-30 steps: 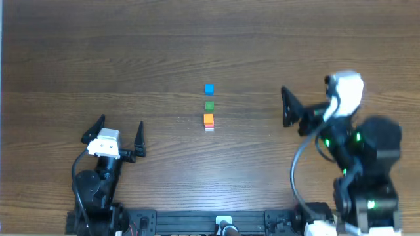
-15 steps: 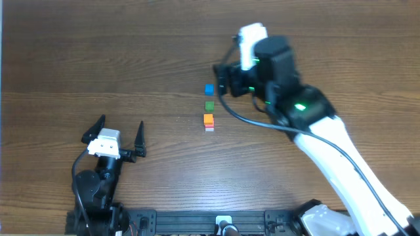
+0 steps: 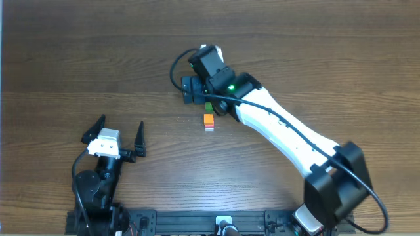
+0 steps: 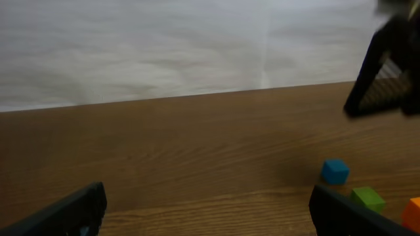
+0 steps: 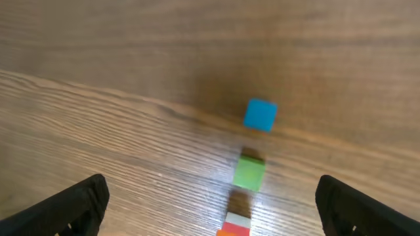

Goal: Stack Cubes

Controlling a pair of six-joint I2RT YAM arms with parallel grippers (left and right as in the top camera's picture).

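Small cubes lie in a row mid-table: blue [image 5: 260, 115], green [image 5: 249, 172], then an orange cube stacked on a red one on a white one. The left wrist view shows the blue cube [image 4: 335, 171] and the green cube [image 4: 367, 196] off to one side. My right gripper [image 5: 211, 185] hangs open above the table, with the blue and green cubes between its spread fingers; from above, it [image 3: 190, 90] covers the blue cube. My left gripper [image 3: 121, 123] stands open and holds nothing, near the front left, well apart from the cubes.
The dark wooden table [image 3: 79, 52] is bare around the cubes. The right arm's white link [image 3: 289, 134] stretches diagonally from the front right to the centre. A white wall [image 4: 164, 46] rises beyond the table's far edge.
The right arm has swung from the right side leftwards across the table, and its gripper now hovers over the blue and green cubes. The left arm and the cubes have not moved.
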